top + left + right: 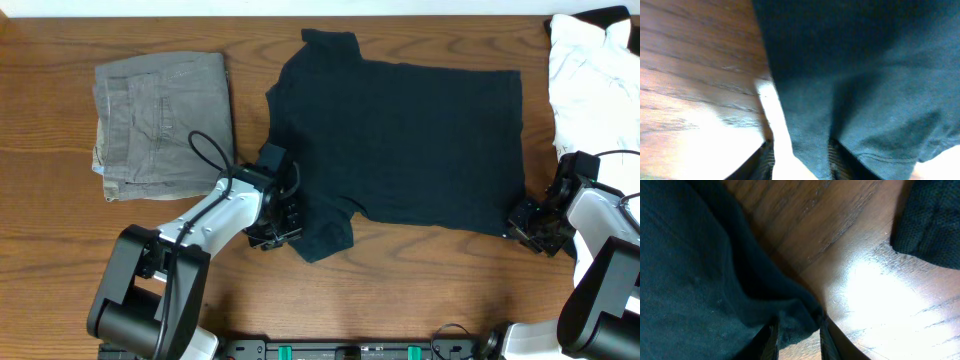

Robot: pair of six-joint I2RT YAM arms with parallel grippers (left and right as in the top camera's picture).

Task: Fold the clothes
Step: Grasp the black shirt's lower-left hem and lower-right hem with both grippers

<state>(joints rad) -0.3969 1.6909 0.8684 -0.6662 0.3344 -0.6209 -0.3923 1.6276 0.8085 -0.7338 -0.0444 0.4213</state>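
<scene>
t-shirt (420, 140) mid-table, trousers (165, 115) left, white garment (590, 75) right

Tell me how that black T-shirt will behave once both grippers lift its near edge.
The black T-shirt lies flat with soft creases, so it will probably droop and sag between the two grip points. The sleeve near the left gripper already curls, so it may fold under. It looks thin, likely light, and could drag along the wooden table.

black t-shirt (410, 140) spread flat, end effectors at its corners
</scene>
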